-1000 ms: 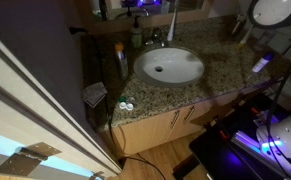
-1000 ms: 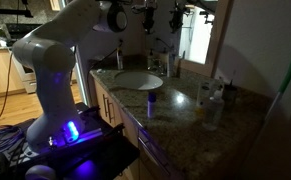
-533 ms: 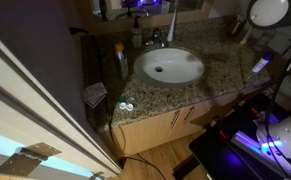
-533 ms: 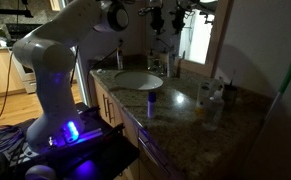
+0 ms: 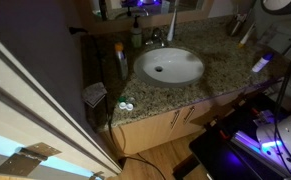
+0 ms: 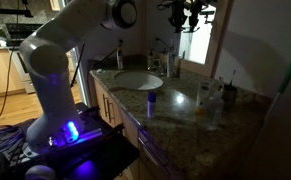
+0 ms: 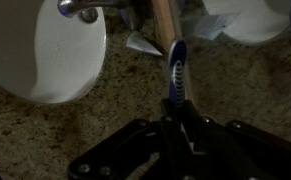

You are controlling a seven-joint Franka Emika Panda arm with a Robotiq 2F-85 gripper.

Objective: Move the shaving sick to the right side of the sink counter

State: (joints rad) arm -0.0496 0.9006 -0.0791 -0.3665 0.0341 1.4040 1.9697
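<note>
Wrist view: end effector (image 7: 177,125) at bottom centre, fingers pinching the lower end of a blue razor (image 7: 177,72). The razor points up-frame, held over the speckled surface (image 7: 247,95). Basin (image 7: 45,50) at upper left, faucet (image 7: 85,8) at top edge. In an exterior view the end effector (image 6: 190,12) sits at top of frame, above the surface (image 6: 180,105).

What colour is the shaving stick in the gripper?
The shaving stick is blue; the wrist view shows it best.

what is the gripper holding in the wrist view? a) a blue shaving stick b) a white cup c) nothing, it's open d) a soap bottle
a: the gripper is shut on the blue shaving stick, which sticks out ahead of it over the sink counter.
</note>
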